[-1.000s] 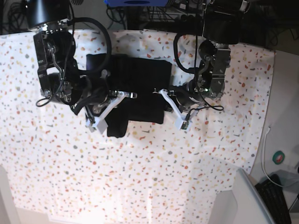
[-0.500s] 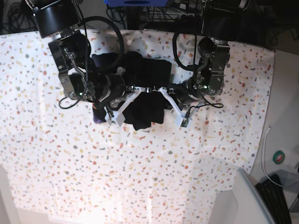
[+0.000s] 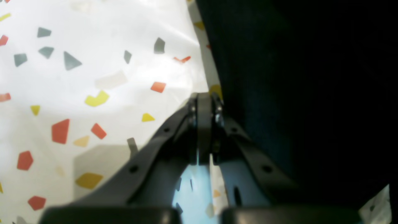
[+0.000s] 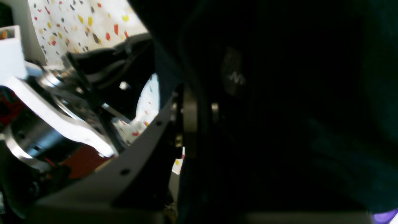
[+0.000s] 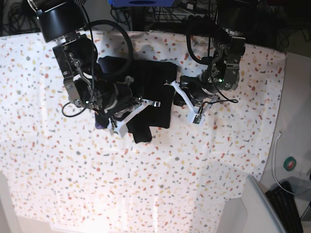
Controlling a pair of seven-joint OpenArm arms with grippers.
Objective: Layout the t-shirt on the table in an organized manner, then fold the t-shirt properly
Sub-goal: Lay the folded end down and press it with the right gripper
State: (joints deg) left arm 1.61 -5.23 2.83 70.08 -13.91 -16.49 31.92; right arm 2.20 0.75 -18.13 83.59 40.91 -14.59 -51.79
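The black t-shirt (image 5: 150,82) lies folded into a compact block on the flecked white table (image 5: 146,184), with one flap hanging toward the front (image 5: 141,133). My right gripper (image 5: 154,103) is over the block's front part, shut on a fold of the shirt. In the right wrist view, dark t-shirt fabric (image 4: 279,124) fills the middle and right of the frame and runs between the jaws of the right gripper (image 4: 200,112). My left gripper (image 5: 174,86) is shut and empty at the shirt's right edge. In the left wrist view, the left gripper (image 3: 204,98) rests its tips on the table (image 3: 93,62) beside the t-shirt (image 3: 295,77).
The table's right edge (image 5: 282,97) drops to a floor with a white cable (image 5: 276,165) and a small round object (image 5: 290,163). A grey bin corner (image 5: 257,208) sits at the front right. Dark equipment and cables line the back edge.
My right gripper has lowered its fold of the shirt a little over the block. My left gripper has shifted only slightly, beside the shirt's edge.
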